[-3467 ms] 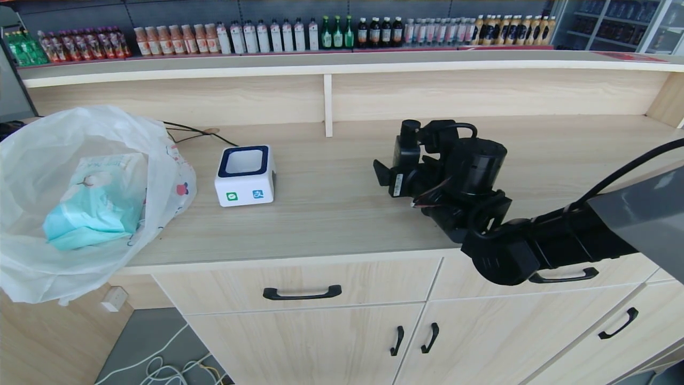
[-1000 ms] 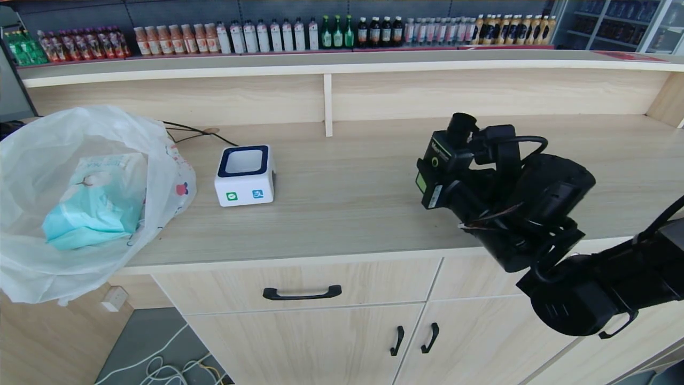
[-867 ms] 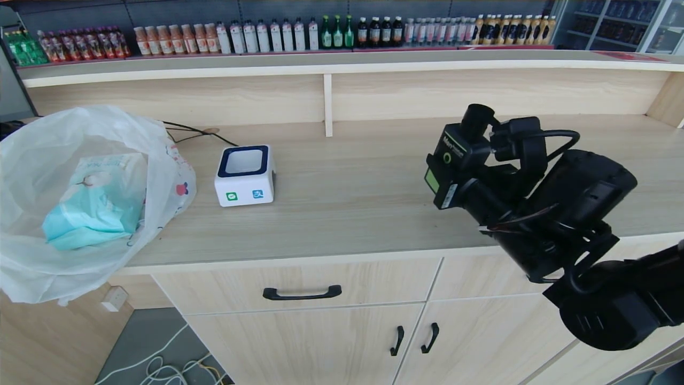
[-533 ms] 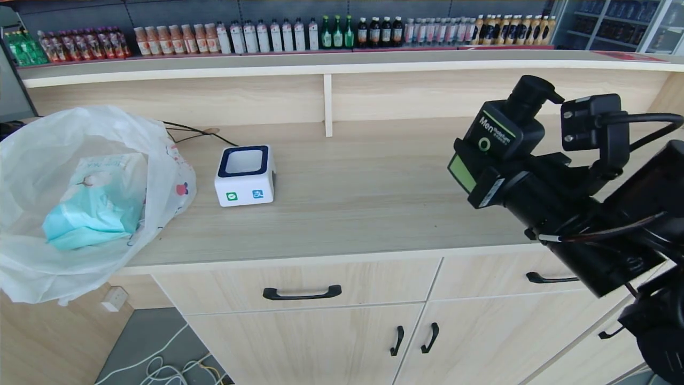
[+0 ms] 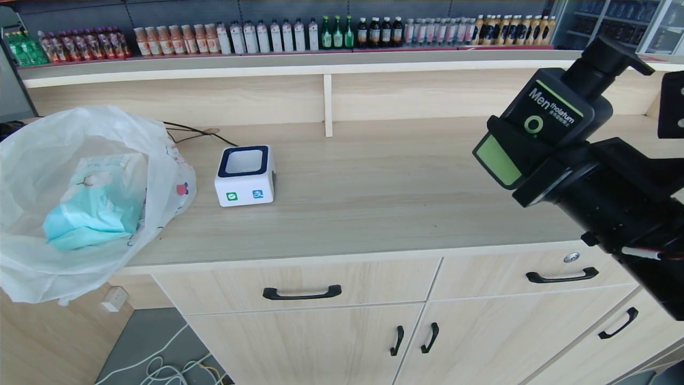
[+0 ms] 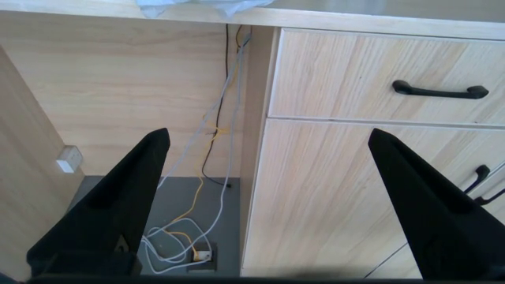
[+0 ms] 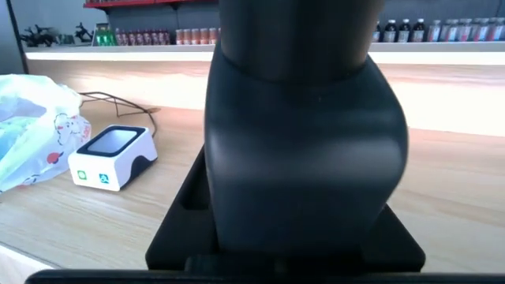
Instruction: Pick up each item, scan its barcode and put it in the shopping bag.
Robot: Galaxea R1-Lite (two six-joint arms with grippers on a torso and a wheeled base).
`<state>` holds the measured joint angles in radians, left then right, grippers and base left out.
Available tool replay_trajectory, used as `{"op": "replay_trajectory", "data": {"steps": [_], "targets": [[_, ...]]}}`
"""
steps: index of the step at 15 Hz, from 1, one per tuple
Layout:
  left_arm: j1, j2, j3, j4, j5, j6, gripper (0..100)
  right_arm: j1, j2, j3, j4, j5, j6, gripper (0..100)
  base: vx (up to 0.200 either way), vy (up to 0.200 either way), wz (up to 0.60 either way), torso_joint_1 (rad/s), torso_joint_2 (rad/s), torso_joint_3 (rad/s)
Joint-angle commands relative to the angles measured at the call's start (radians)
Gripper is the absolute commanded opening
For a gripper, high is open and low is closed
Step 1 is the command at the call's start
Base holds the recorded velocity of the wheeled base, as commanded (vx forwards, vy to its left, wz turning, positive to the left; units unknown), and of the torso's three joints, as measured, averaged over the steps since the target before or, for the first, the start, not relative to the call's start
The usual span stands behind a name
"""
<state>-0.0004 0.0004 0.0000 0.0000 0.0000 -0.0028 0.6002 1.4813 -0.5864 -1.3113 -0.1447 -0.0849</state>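
Tilted black pump bottle aloft, well right of white scanner.

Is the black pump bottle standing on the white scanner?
No, the right gripper holds the black pump bottle in the air, well to the right of the white scanner.

A: We are noting the pump bottle as smooth, matt black plastic with a flat green label patch.
B: We are logging the shopping bag as thin, crinkled translucent film, and the scanner as glossy white plastic.
A: We are recording the counter as pale wood grain, smooth and matt.
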Motion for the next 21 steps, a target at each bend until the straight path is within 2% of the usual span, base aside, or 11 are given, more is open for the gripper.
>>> {"op": "replay_trajectory", "data": {"steps": [1,8,13,15,18,20,21], "targets": [[0.0,0.0,0.0,0.0,0.0,0.0,100,0.01,-0.01,-0.009,0.001,0.007,0.01,0,0.0,0.0,0.0,0.0,0.0,0.0],[0.0,0.0,0.0,0.0,0.0,0.0,100,0.039,-0.004,0.06,0.001,0.016,-0.052,0,0.0,0.0,0.0,0.0,0.0,0.0],[0.0,0.0,0.0,0.0,0.0,0.0,100,0.155,0.047,0.056,0.006,0.017,-0.228,0,0.0,0.0,0.0,0.0,0.0,0.0],[0.0,0.0,0.0,0.0,0.0,0.0,100,0.164,0.07,0.048,0.004,0.019,-0.332,0,0.0,0.0,0.0,0.0,0.0,0.0],[0.0,0.0,0.0,0.0,0.0,0.0,100,0.207,0.086,0.031,0.006,0.085,-0.458,0,0.0,0.0,0.0,0.0,0.0,0.0],[-0.001,0.0,0.0,0.0,0.0,0.0,100,0.251,0.094,0.037,0.004,0.085,-0.496,0,0.0,0.0,0.0,0.0,0.0,0.0],[0.0,0.0,0.0,0.0,0.0,0.0,100,0.27,0.099,0.057,0.004,0.089,-0.57,0,0.0,0.0,0.0,0.0,0.0,0.0]]}}
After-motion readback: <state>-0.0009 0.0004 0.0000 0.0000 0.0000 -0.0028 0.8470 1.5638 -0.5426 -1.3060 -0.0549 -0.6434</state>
